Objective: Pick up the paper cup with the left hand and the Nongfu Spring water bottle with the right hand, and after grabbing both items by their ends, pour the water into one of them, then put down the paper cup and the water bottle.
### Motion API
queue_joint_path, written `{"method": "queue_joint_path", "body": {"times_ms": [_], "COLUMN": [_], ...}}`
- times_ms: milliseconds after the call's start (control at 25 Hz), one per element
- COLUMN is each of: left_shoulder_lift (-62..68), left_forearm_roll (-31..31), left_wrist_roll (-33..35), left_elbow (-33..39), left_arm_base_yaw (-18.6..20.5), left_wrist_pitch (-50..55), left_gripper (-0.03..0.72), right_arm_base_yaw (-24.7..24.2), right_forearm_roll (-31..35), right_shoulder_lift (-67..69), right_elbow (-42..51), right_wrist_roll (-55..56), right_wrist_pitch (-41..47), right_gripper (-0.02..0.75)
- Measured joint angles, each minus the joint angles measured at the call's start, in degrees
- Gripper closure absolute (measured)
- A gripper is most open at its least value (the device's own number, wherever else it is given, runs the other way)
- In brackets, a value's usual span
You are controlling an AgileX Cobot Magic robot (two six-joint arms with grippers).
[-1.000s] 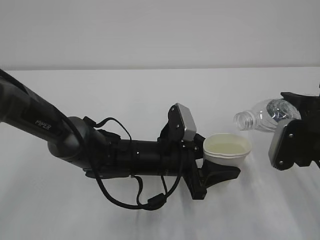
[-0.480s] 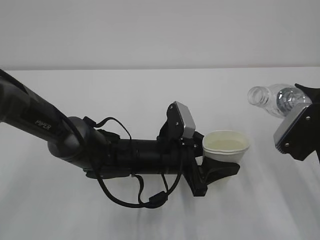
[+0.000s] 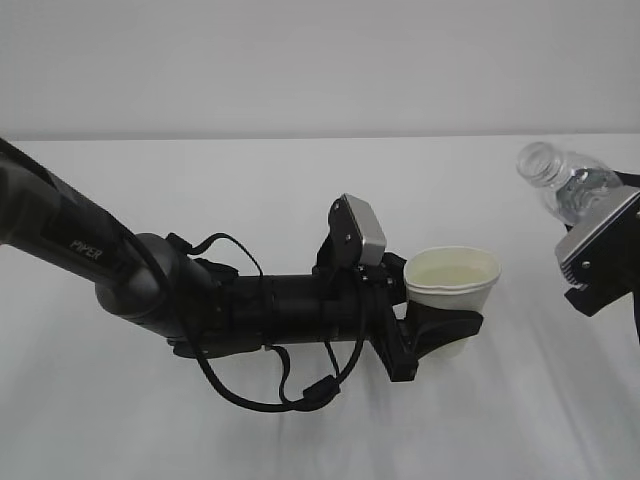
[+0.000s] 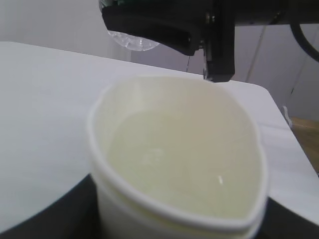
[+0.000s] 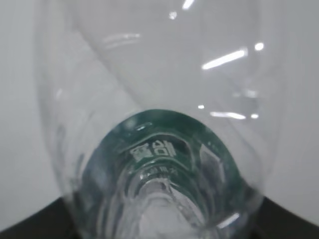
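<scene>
Cup and bottle aloft, apart.
Left claw (image 3: 440, 335) grips the small white tapered paper cup (image 3: 453, 285); right claw (image 3: 600, 255) holds the clear ribbed plastic bottle (image 3: 560, 180) at two o'clock, neck toward eleven.

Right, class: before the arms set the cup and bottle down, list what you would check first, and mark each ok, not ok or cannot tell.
1. Paper cup gripped by the left gripper: ok.
2. Cup upright with liquid inside, none seen spilled on the table: ok.
3. Bottle gripped by the right gripper: ok.
4. Bottle mouth clear of the cup, off to its right and pointing up-left: ok.
5. Bottle fully emptied: cannot tell.
6. Table under the cup free for setting down: ok; under the bottle: cannot tell, at the picture's edge.
</scene>
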Motion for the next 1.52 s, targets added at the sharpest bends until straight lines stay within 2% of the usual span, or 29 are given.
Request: {"method": "queue_joint_path", "body": {"times_ms": [600, 920, 1520], "left_shoulder_lift": [0.0, 0.0, 0.0], "left_forearm_roll": [-0.1, -0.6, -1.4], "left_wrist_roll": [2.2, 3.8, 4.9], "left_elbow": [0.0, 0.0, 0.0], "left_arm_base_yaw": [0.0, 0.0, 0.0], "left_wrist_pitch": [1.0, 1.3, 1.3], "left_gripper": [0.286, 0.286, 0.288], "right_arm_base_yaw": [0.0, 0.0, 0.0], "right_forearm_roll": [0.1, 0.4, -1.3], "right_shoulder_lift": [0.0, 6.1, 16.5], "right_elbow": [0.0, -0.4, -12.0], "right_wrist_roll": [21.6, 31.7, 43.8], "right_wrist_pitch": [0.0, -0.2, -0.2], "right_gripper": [0.344, 0.345, 0.345]}}
